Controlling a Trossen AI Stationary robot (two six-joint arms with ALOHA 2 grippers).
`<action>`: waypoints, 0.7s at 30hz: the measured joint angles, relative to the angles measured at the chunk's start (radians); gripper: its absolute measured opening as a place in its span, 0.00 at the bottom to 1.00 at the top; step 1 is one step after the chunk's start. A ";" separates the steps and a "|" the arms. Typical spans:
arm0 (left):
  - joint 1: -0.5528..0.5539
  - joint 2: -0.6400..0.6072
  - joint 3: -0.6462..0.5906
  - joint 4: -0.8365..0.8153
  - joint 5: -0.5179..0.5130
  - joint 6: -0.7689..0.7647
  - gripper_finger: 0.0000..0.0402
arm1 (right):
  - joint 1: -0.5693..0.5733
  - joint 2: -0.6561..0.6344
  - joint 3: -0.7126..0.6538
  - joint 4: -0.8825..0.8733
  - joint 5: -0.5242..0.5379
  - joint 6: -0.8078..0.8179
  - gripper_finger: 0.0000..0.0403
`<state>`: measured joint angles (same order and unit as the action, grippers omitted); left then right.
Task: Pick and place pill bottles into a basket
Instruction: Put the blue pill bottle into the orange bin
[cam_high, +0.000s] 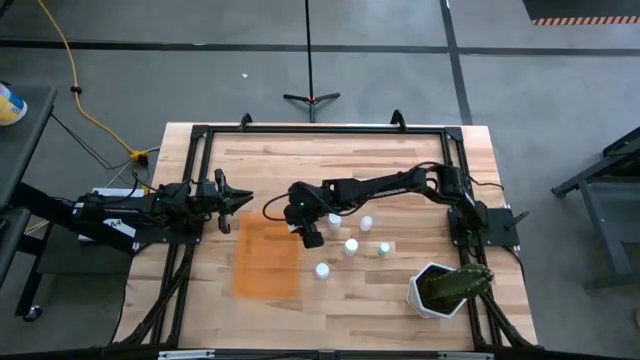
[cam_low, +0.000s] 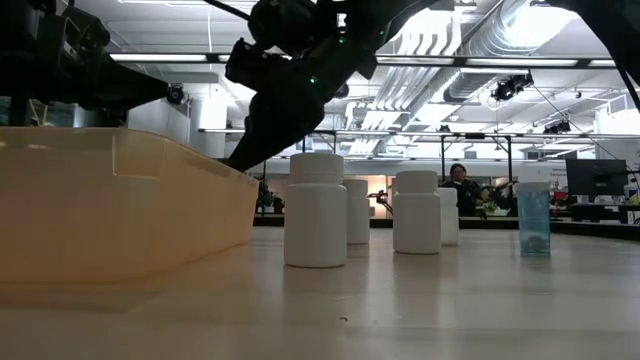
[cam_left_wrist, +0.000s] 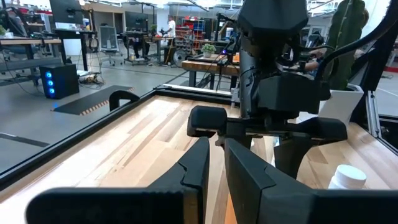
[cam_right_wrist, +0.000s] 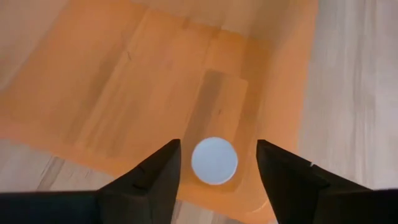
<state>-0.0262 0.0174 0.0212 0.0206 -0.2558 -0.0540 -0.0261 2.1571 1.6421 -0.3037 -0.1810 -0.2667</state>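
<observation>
The orange translucent tray (cam_high: 265, 258) lies flat on the wooden table, left of centre; its wall shows in the low view (cam_low: 120, 200). My right gripper (cam_right_wrist: 217, 149) is open and points down over the tray's right part (cam_high: 310, 237). One white pill bottle (cam_right_wrist: 214, 160) stands upright on the tray floor between its fingers, with a gap on each side. Several more white bottles (cam_high: 351, 246) stand upright on the table right of the tray, and show in the low view (cam_low: 315, 210). My left gripper (cam_high: 240, 198) is partly open and empty at the tray's far left corner.
A small bluish clear bottle (cam_high: 384, 248) stands among the white ones. A white pot with a green cactus (cam_high: 440, 290) stands at the near right. A black frame (cam_high: 320, 130) runs around the table. People sit in the room beyond (cam_low: 462, 185).
</observation>
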 joint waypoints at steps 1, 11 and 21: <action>0.000 0.000 0.000 0.000 0.000 0.000 0.22 | -0.001 0.000 0.001 0.011 0.000 -0.001 0.51; 0.000 0.000 0.000 0.000 0.000 0.000 0.22 | -0.015 -0.001 0.269 -0.255 0.011 0.032 0.52; 0.000 0.000 0.000 0.000 0.000 0.000 0.22 | -0.031 -0.003 0.346 -0.733 -0.072 0.041 0.51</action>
<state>-0.0261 0.0170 0.0212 0.0208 -0.2558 -0.0540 -0.0570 2.1544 1.9881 -1.0367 -0.2531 -0.2257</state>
